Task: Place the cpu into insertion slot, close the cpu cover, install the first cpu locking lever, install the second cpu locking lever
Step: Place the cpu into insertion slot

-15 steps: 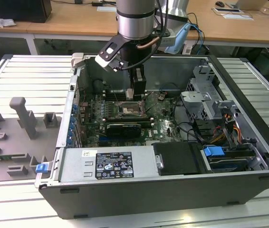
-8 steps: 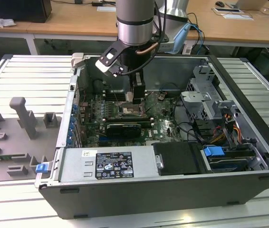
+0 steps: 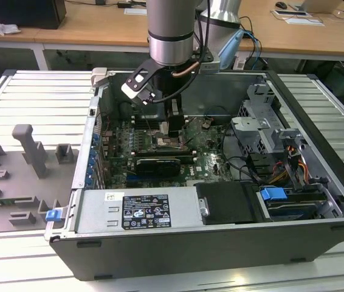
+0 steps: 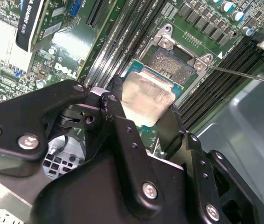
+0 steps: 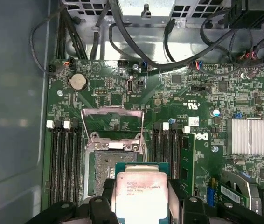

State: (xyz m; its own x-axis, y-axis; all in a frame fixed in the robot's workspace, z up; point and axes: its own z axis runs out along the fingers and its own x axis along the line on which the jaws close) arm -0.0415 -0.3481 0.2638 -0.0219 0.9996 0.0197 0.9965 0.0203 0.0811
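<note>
The cpu (image 5: 141,193), its pale metal face up and carrying a few lines of small dark print (too fine to make out), is gripped edge to edge between the two black fingers of the gripper (image 5: 141,197), which are closed on its opposite sides. In the second wrist view the cpu (image 4: 148,99) hangs over one edge of the insertion slot (image 4: 170,64), covering part of it and leaving the rest of the dark contact field bare. Whether the chip touches the socket I cannot tell.

In the first wrist view the insertion slot (image 5: 103,171) lies open, and the cpu cover (image 5: 111,110) is swung back on its far side, its cut-out window showing green board through it. A thin wire locking lever (image 4: 237,73) sticks out from the socket's corner, clear of the frame.

Long black memory slots (image 5: 66,163) flank the socket on both sides. Farther out sit a round coin battery (image 5: 78,81) and a finned silver heatsink (image 5: 248,136).

In the exterior view the gripper (image 3: 173,125) reaches down into the open computer case (image 3: 220,252). A white printed label (image 3: 144,212) is stuck to the near metal box. Grey fixture blocks (image 3: 29,146) stand on the table at the exterior view's left.
</note>
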